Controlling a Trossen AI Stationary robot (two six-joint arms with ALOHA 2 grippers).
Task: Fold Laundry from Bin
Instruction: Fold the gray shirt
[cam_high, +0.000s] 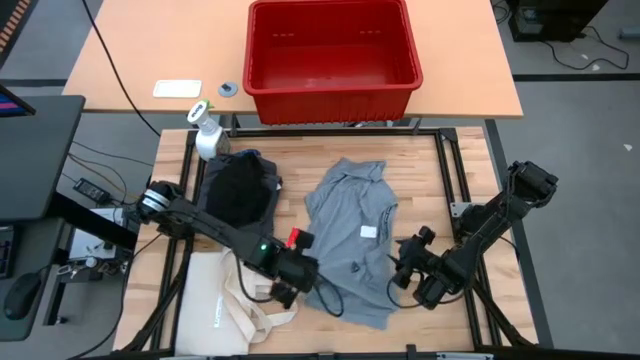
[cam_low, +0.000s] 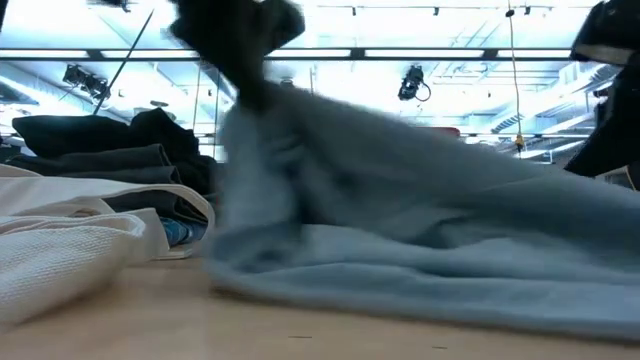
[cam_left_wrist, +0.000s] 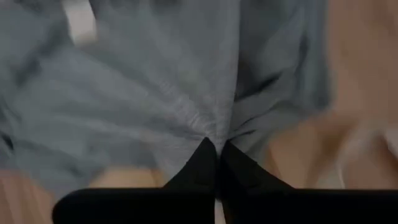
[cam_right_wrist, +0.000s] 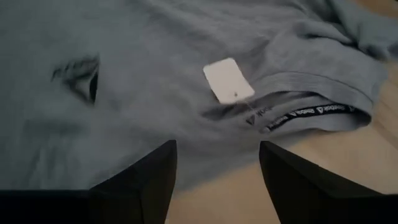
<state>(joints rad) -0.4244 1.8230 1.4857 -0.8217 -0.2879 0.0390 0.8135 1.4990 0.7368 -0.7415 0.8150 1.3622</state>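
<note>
Grey shirt (cam_high: 352, 235) spread on the wooden counter (cam_high: 420, 170), on the near side of the empty red bin (cam_high: 332, 55), which stands on the adjoining tan counter. Left tool (cam_left_wrist: 216, 152), fingers together, pinches a fold of the shirt's edge nearest the cream tote bag (cam_high: 225, 300). Right tool (cam_right_wrist: 217, 165), fingers apart, hovers over the shirt's opposite edge beside its white tag (cam_right_wrist: 227, 79), gripping nothing. A black garment (cam_high: 240, 185) lies between the shirt and a spray bottle (cam_high: 205, 130).

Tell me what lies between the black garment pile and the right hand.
In the high view, the crumpled light grey T-shirt with a white tag lies between the black garment pile and the right hand.
</note>
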